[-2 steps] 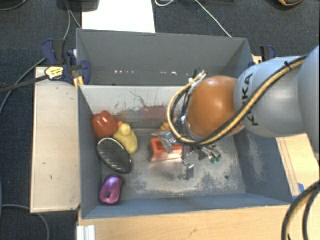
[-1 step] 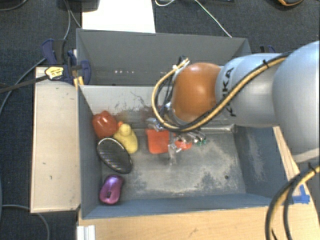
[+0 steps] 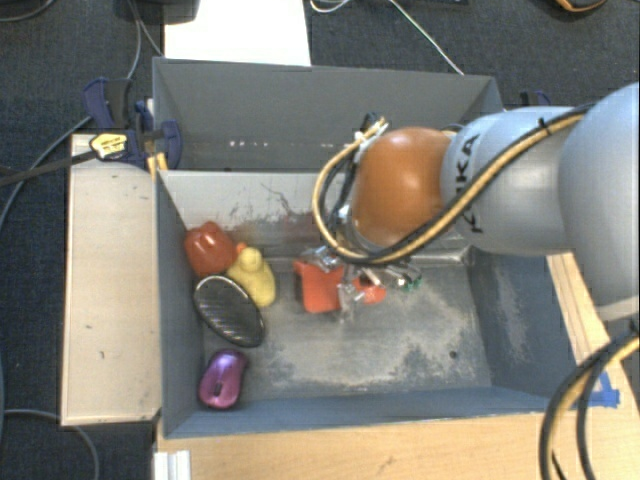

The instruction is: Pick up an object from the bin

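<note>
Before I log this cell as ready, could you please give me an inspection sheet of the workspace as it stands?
Surface: grey bin floor, scuffed and stained.
Job's things: orange-red block mid-bin, right beside the gripper; whether it is gripped cannot be told.
Clutter: red rounded toy, yellow duck-like toy and dark oval thing bunched by the left wall; purple thing in the near left corner.
Grippers: gripper low in the bin, under the orange wrist cover.
Cables: yellow-and-black cable looped round the wrist; thin pale cable behind the bin.
Surroundings: dark carpet, white sheet.
</note>
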Robot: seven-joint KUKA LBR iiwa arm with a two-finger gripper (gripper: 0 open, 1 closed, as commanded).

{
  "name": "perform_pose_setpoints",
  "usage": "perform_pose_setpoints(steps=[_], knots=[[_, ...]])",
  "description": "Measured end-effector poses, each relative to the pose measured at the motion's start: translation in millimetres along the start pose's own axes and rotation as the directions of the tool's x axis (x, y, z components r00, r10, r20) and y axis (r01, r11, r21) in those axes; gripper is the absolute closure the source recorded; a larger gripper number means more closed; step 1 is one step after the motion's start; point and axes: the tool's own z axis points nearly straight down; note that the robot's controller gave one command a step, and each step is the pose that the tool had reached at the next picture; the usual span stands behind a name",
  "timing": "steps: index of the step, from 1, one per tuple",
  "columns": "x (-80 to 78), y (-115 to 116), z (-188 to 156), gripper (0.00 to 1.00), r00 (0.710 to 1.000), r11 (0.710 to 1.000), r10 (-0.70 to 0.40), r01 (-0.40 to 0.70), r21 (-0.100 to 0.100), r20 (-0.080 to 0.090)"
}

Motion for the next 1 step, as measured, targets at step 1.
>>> perform_pose_setpoints(steps=[1], knots=[[0.0, 0.1, 0.0, 1.00, 1.000, 1.000, 0.002, -0.002, 0.000, 0.000]])
